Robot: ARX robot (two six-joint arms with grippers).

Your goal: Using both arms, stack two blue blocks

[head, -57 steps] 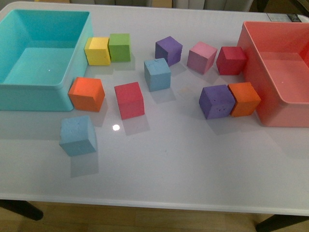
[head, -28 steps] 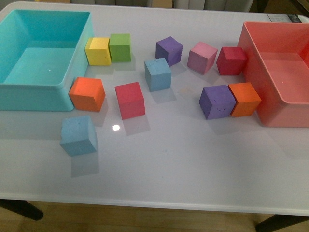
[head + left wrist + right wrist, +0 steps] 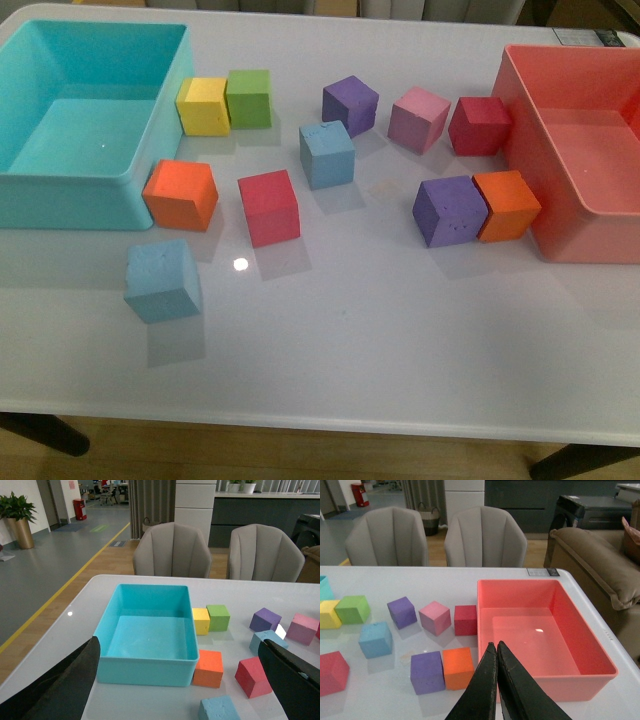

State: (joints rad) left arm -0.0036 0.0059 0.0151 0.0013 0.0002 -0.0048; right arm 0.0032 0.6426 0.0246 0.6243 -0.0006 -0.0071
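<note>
The left hand (image 3: 179, 647) was held wide open and empty, the right hand (image 3: 496, 647) pinched shut on nothing, so the first reach was judged not yet made; the near blue block (image 3: 162, 280) at the left of the desk (image 3: 400, 330), well apart from the far blue block (image 3: 327, 154), would need to be gripped first.

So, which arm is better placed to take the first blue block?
Probably the left. The left tool is open, and the near blue block lies on that side, near the teal bin. The right tool is shut, facing the red bin.
</note>
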